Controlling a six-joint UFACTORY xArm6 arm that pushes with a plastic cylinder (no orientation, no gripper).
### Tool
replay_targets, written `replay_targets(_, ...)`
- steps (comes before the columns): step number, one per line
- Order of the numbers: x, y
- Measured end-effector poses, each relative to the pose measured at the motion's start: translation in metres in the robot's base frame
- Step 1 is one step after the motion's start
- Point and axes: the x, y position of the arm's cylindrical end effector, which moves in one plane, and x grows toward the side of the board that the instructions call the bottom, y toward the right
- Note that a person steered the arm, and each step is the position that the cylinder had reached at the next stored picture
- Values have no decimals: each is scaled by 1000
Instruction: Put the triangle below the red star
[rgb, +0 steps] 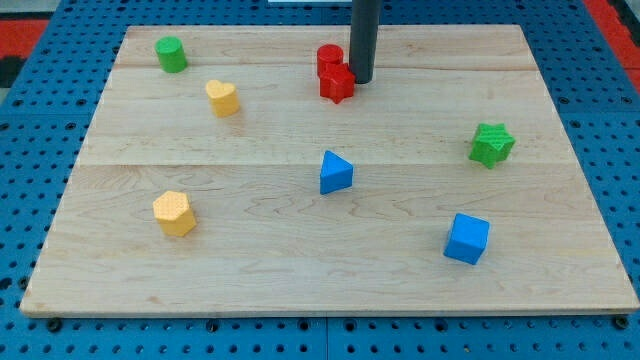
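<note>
A blue triangle (335, 172) lies near the middle of the wooden board (250, 270). A red star (337, 83) sits near the view's top, touching a red cylinder (329, 58) just above and left of it. The dark rod comes down from the view's top; my tip (361, 80) stands right beside the red star, on its right side, touching or nearly touching it. The triangle is well below the star and my tip, almost straight down from the star.
A green cylinder (171, 54) is at top left, a yellow heart-like block (222, 98) below it, a yellow hexagon (174, 213) at lower left. A green star (491, 144) is at right, a blue cube (467, 238) at lower right.
</note>
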Motion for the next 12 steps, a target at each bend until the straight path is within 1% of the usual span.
replay_targets(2, -1, -16)
replay_targets(3, 25, 38)
replay_targets(4, 105, 66)
replay_targets(5, 175, 64)
replay_targets(6, 183, 18)
replay_targets(7, 192, -5)
replay_targets(8, 157, -56)
replay_targets(9, 119, -70)
replay_targets(10, 158, -64)
replay_targets(11, 140, -126)
replay_targets(12, 122, -107)
